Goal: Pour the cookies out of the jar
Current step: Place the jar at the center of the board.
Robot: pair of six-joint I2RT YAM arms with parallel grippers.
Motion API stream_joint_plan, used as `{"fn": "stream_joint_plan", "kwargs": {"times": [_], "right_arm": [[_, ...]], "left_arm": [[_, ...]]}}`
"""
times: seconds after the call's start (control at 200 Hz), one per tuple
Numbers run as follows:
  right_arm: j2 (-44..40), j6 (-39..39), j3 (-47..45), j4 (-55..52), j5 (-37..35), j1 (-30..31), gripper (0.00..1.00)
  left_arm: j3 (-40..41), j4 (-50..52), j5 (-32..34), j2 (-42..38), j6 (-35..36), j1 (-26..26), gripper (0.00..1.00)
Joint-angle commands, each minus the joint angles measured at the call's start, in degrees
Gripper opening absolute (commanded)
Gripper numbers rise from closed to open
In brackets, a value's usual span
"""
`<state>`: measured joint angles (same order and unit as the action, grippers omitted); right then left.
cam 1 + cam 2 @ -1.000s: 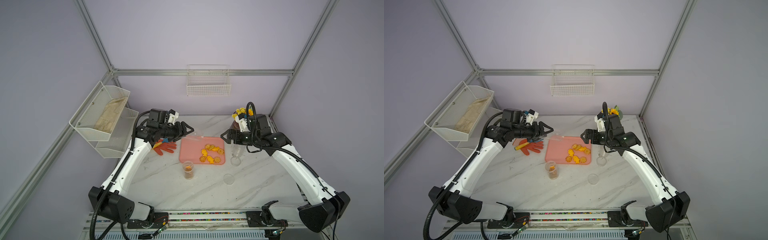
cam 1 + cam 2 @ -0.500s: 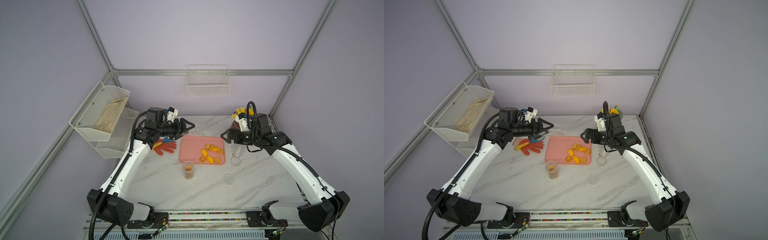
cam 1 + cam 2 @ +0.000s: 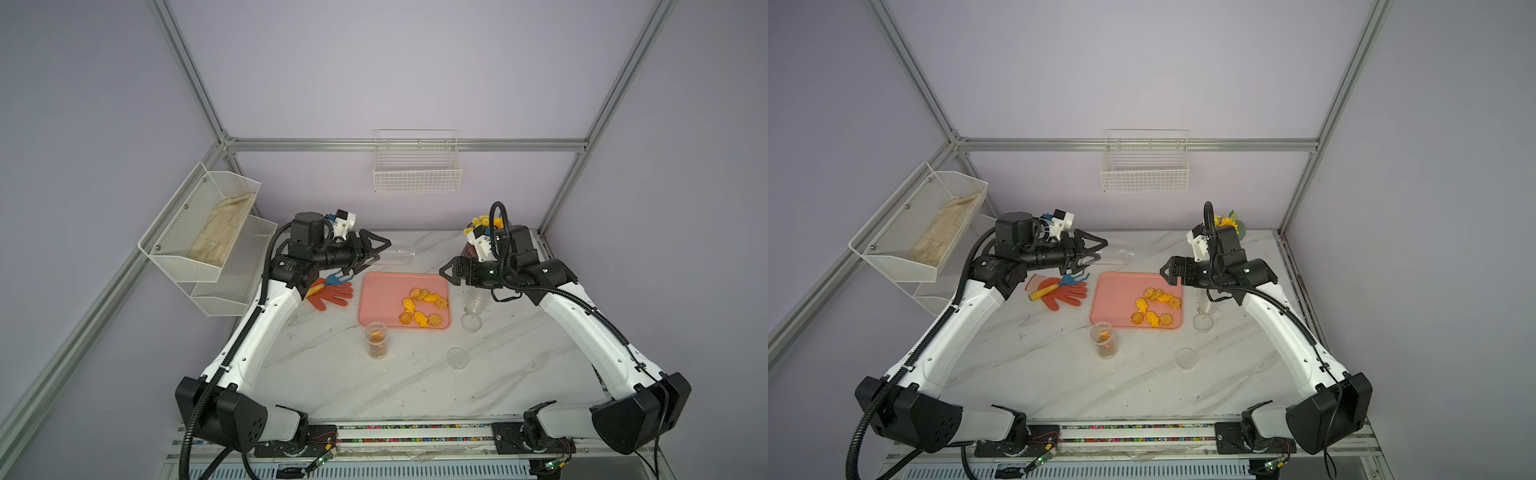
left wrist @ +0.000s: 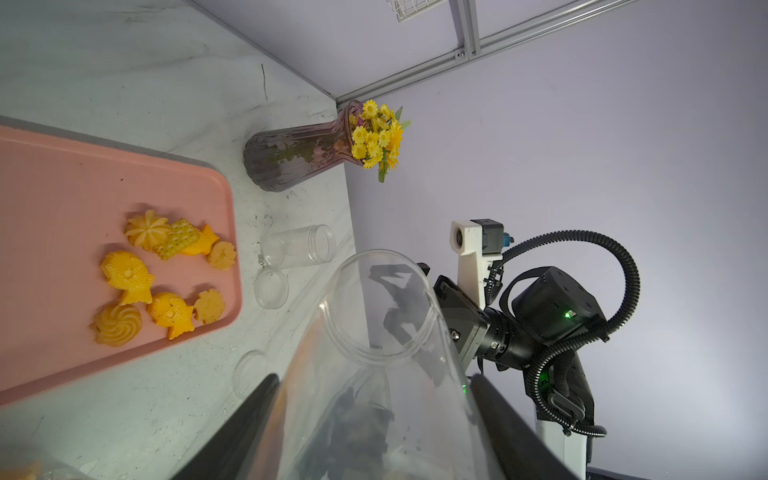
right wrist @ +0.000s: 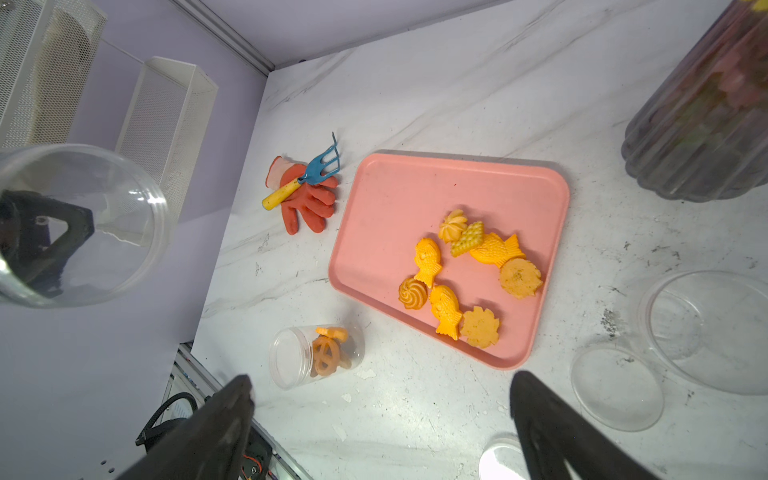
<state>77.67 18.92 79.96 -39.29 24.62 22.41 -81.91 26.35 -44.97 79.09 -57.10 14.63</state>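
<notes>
Orange-yellow cookies (image 3: 424,307) lie loose on the right, near part of the pink tray (image 3: 382,299), several of them touching. In both top views I see them only as blobs. The right wrist view sorts them into fish, flower, waffle and swirl shapes. My left gripper (image 3: 380,250) is clamped on the clear jar (image 3: 397,256), held level just beyond the tray's far edge. The left wrist view shows its open mouth facing the right arm. My right gripper (image 3: 444,271) hangs by the tray's far right corner, jaws apart, holding nothing.
</notes>
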Motion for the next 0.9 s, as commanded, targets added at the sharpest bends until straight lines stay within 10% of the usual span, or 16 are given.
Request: {"fn": "stream_joint_plan", "kwargs": {"times": [0.0,0.895], "right_arm": [[0.53,-0.54,1.97,-0.52,1.36,-0.30,0.97],[4.23,-1.36,8.29,0.24,13.39,2.03,0.97]], "left_arm": [[3.00,-6.48,-2.29,-0.60,-3.54,-0.57,0.67],[10.26,-23.88,-7.80,-0.70,-14.86,-0.84,0.68]]}}
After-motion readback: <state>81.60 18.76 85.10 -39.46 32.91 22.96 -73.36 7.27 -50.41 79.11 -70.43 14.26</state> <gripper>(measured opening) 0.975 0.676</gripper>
